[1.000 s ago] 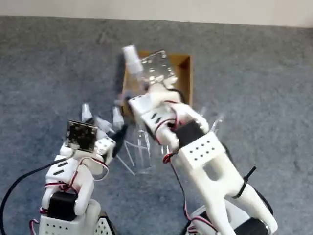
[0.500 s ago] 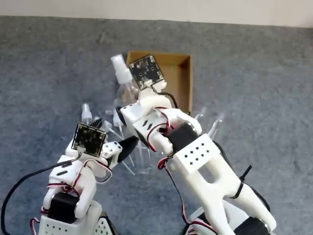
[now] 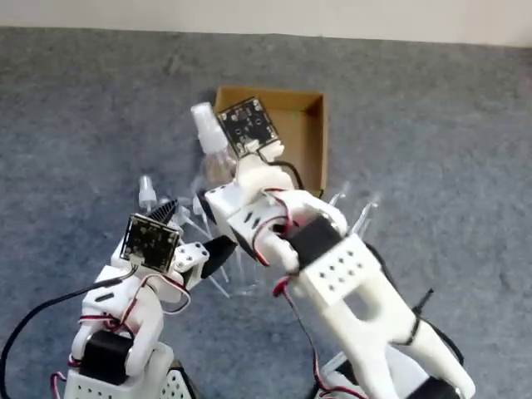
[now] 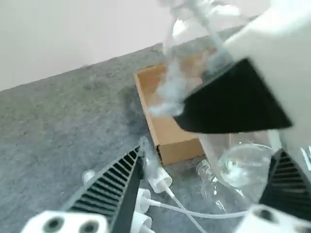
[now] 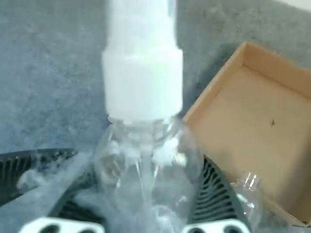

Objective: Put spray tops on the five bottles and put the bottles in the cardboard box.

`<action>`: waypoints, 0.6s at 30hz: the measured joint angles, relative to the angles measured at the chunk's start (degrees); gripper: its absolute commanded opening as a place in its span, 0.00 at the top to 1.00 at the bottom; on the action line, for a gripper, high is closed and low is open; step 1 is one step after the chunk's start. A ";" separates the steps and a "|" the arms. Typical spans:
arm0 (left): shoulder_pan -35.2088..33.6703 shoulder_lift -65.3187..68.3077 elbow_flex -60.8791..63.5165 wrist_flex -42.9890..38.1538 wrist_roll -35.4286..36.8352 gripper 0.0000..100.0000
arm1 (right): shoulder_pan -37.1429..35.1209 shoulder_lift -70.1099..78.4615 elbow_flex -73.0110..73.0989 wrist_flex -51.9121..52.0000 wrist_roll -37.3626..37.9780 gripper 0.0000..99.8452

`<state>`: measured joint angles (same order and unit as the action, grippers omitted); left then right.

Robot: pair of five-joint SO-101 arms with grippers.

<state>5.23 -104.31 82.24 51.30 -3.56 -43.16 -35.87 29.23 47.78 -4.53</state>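
My right gripper (image 3: 220, 170) is shut on a clear bottle (image 3: 214, 158) that wears a white spray top (image 3: 202, 118). It holds the bottle in the air at the left edge of the cardboard box (image 3: 307, 137). In the right wrist view the spray top (image 5: 143, 73) stands above the bottle body (image 5: 141, 160), gripped between the ribbed fingers (image 5: 214, 194), beside the box (image 5: 252, 111). My left gripper (image 3: 193, 229) is open, low over loose spray tops (image 3: 147, 189) and an uncapped clear bottle (image 4: 233, 165). In its own view the left gripper (image 4: 199, 194) stands wide apart around them.
More clear bottles lie on the grey carpet under and beside the right arm (image 3: 241, 270) (image 3: 357, 212). Another uncapped bottle neck (image 5: 250, 182) shows by the box's near corner. Spray tops with long tubes (image 4: 155, 182) lie in front of the box (image 4: 165, 126).
The right arm has carried the capped bottle from over the box leftward and a little nearer, to its left edge. The left arm has shifted slightly toward the bottles.
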 measured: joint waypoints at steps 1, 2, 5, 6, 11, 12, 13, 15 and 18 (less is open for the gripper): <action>0.00 0.00 -0.09 -0.18 0.09 0.69 | 0.00 -1.49 0.00 0.09 0.62 1.00; 0.00 0.00 -0.09 -0.18 0.09 0.69 | 0.00 -2.55 0.00 0.44 1.05 1.00; 0.00 0.00 -0.09 -0.18 0.09 0.70 | 0.00 -4.31 0.00 2.37 1.67 1.00; 0.09 0.00 -0.09 -0.18 0.09 0.71 | 0.00 -4.31 0.00 2.73 1.76 1.00; 0.18 0.00 -0.09 -0.18 -0.26 0.75 | 1.58 -4.57 0.00 2.90 1.76 1.00; 0.18 0.00 -0.09 -0.18 -0.26 0.75 | 2.46 -4.57 0.00 2.46 1.85 1.00; 0.18 0.00 -0.09 -0.18 -0.26 0.75 | 4.04 -4.40 0.00 1.76 2.11 1.00; -0.35 0.09 0.00 -0.18 -0.70 0.75 | 7.03 -2.37 -0.18 -0.09 2.02 1.00; -0.97 0.53 0.18 -0.18 -0.70 0.79 | 10.02 4.84 -3.78 -3.08 2.02 1.00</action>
<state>4.26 -103.78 82.42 51.12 -4.26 -33.14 -31.03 25.45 44.70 -2.51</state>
